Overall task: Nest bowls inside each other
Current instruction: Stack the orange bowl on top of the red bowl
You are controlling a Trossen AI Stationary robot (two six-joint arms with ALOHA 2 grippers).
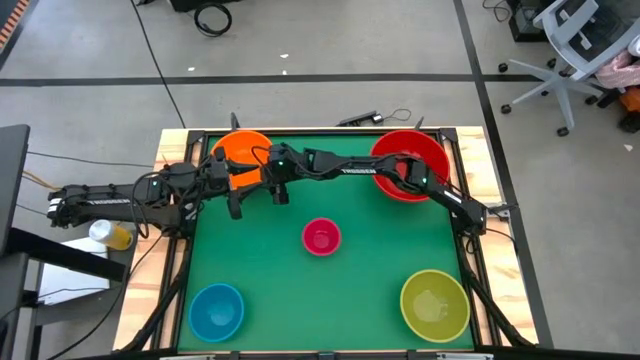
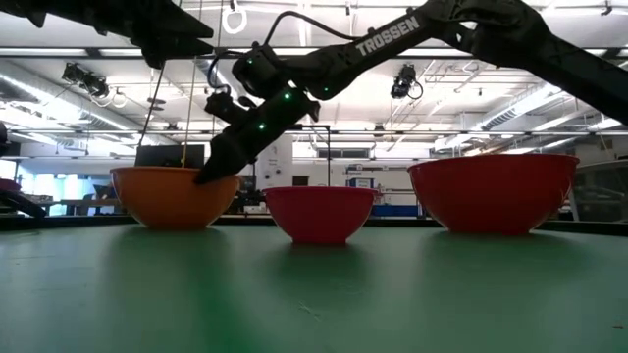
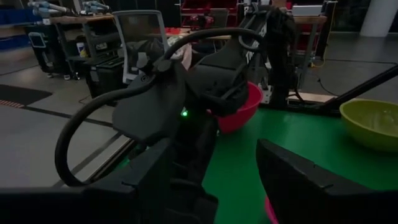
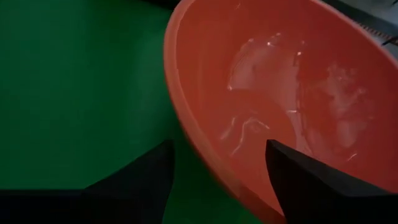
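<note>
Looking down at the counter point(image 1: 300, 290), I see none of the five bowls nested yet, so I judge the whole job is still ahead. The orange bowl point(image 1: 240, 152) sits at the far left, the red bowl point(image 1: 410, 163) at the far right, the small magenta-pink bowl point(image 1: 321, 237) alone near the middle, the light blue bowl point(image 1: 217, 310) at the near left and the yellow-green bowl point(image 1: 434, 304) at the near right, all well apart from one another.

My right tool point(image 4: 217, 177) has reached across to the orange bowl; its fingers stand apart, straddling the rim with one inside and one outside, but not yet pinching it as far as I can tell. My left tool point(image 1: 236, 200) waits high above that same bowl, fingers open and empty.

I'd say the first pick is only being set up.

The counter is a green mat in a dark frame on a pale wooden base. Beyond it lies grey floor with dark tape lines, cables, and an office chair point(image 1: 565, 50) at the far right.
</note>
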